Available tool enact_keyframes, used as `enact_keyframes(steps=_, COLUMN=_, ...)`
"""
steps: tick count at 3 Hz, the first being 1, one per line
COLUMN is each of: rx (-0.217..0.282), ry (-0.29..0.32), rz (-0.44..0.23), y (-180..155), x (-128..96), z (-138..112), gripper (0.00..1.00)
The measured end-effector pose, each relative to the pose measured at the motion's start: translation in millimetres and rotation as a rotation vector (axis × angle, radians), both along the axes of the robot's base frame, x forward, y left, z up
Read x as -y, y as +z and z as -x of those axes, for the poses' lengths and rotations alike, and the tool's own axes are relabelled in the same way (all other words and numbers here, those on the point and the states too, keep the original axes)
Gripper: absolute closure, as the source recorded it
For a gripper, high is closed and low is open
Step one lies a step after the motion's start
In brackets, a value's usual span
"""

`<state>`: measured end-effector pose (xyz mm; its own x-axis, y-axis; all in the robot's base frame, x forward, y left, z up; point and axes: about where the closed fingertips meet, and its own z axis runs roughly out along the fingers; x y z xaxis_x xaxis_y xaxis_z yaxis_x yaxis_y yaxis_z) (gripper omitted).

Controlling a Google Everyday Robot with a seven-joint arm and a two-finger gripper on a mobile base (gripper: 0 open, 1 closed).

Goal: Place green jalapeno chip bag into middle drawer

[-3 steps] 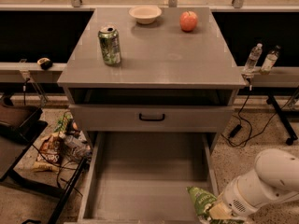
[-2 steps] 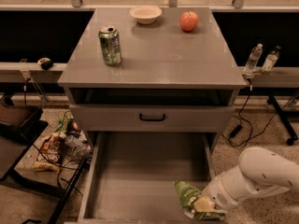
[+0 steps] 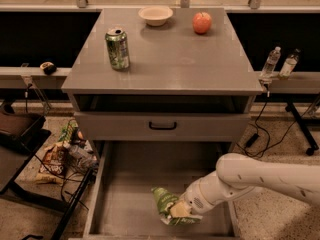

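We see the gripper (image 3: 179, 210) low over the near-right floor of the open middle drawer (image 3: 125, 204), clamped on the green jalapeno chip bag (image 3: 164, 203). Bag's long axis runs diagonally, free end pointing far-left. Farther back: shut drawer front (image 3: 120, 127), then green soda can (image 3: 117, 48), bowl (image 3: 155, 15) and apple (image 3: 202, 22) on the cabinet top.

No text, brand, number or sign can be read.

- Green jalapeno chip bag (image 3: 164, 204): pale marks on the foil, unreadable.
- Green soda can (image 3: 117, 48) on the cabinet top: printing present, not legible.
- Snack packets (image 3: 52, 159) on the floor left of the cabinet: lettering illegible.
- Gripper (image 3: 176, 211): clamped on the bag, over the middle drawer (image 3: 125, 204), right of centre, near the front.
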<state>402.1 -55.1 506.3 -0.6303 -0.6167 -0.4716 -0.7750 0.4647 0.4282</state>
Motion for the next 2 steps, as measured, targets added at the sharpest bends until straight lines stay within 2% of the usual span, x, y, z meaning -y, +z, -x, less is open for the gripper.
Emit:
enact_keyframes(steps=1, rx=-0.004, ry=0.001, rz=-0.003, y=-1.5, x=-1.3, z=0.7, gripper=0.81)
enact_keyframes(steps=2, rx=-0.004, ry=0.001, rz=-0.003, y=-1.5, x=-1.4, z=0.7, gripper=0.5)
